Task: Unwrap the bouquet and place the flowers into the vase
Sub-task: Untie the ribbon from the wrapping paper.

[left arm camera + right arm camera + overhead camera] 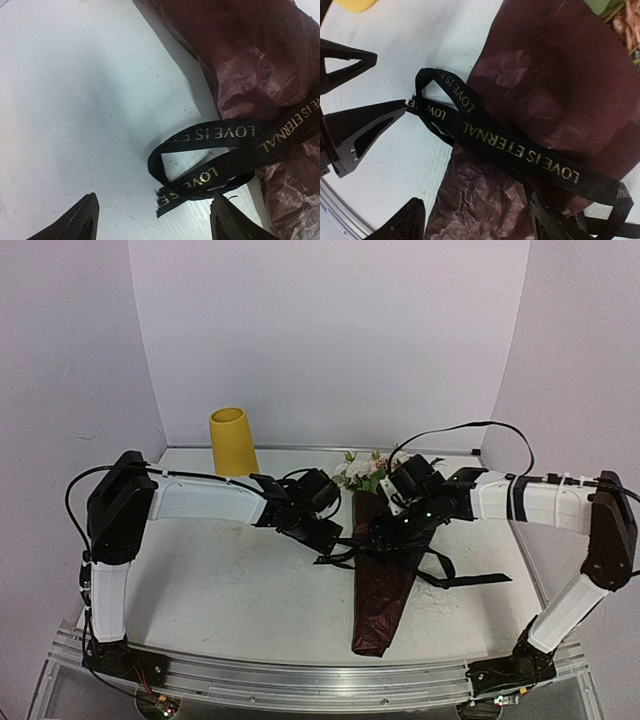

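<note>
The bouquet (380,580) lies lengthwise on the table in dark red crinkled paper (260,65), its flowers (365,470) pointing to the back. The black ribbon (210,160), printed in gold, trails loose across the wrap (545,90) and onto the table. My left gripper (155,220) is open beside the wrap, the ribbon's loop and cut end lying by its right finger. My right gripper (477,225) is open over the paper, nothing between its fingers. The left gripper's fingers (360,127) show in the right wrist view, one tip at the ribbon's (515,145) end. The yellow vase (230,440) stands upright at the back left.
Both arms meet at mid-table, left gripper (325,535) and right gripper (390,530) close together. A ribbon tail (470,580) reaches right of the wrap. A metal rail (300,680) runs along the front edge. White walls close the back and sides.
</note>
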Controlling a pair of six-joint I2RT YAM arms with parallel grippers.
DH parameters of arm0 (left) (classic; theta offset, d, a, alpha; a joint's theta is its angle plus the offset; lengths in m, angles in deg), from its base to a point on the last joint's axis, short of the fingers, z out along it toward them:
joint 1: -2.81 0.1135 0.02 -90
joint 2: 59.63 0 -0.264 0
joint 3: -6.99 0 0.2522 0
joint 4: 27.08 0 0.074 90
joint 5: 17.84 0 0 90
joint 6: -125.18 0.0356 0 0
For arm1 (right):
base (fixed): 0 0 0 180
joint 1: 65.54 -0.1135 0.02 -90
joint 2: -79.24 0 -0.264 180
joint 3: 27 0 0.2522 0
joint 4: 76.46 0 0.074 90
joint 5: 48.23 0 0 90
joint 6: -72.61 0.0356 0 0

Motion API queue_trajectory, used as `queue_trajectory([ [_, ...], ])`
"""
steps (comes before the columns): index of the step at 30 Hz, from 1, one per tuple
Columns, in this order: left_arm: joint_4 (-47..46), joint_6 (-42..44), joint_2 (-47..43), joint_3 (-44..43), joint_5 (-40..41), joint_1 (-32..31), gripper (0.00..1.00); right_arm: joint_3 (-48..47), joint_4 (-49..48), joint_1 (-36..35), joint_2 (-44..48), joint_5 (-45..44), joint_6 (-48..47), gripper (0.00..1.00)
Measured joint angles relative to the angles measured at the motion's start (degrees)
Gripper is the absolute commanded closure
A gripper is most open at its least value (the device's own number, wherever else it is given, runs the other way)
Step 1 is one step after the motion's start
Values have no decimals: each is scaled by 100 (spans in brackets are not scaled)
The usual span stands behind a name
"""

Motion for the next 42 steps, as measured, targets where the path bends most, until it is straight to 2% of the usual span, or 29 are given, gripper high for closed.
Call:
queue_trajectory([
  [5, -2, 21, -283, 262, 314, 0, 16, -522, 31, -132, -637, -190, 124, 33],
  [12, -6, 175, -534, 587, 642, 0, 16, -1338, 329, -225, -1495, -657, 240, 42],
  [15, -1, 226, -569, 665, 696, 0, 16, -1528, 470, -225, -1717, -800, 265, 47],
  [19, 5, 319, -572, 736, 752, 2, 16, -1666, 595, -236, -1935, -891, 288, 48],
  [23, 1, 399, -572, 737, 779, 2, 16, -1687, 664, -246, -2042, -911, 305, 54],
  [27, -1, 494, -572, 737, 781, 7, 16, -1742, 697, -278, -2208, -904, 372, 75],
  [32, 1, 603, -572, 737, 787, 7, 16, -1781, 707, -310, -2291, -908, 407, 77],
  [37, 1, 622, -572, 736, 785, 7, 17, -1791, 769, -310, -2171, -967, 406, 85],
  [42, 4, 622, -572, 715, 776, 7, 17, -1652, 791, -310, -1715, -1069, 401, 84],
])
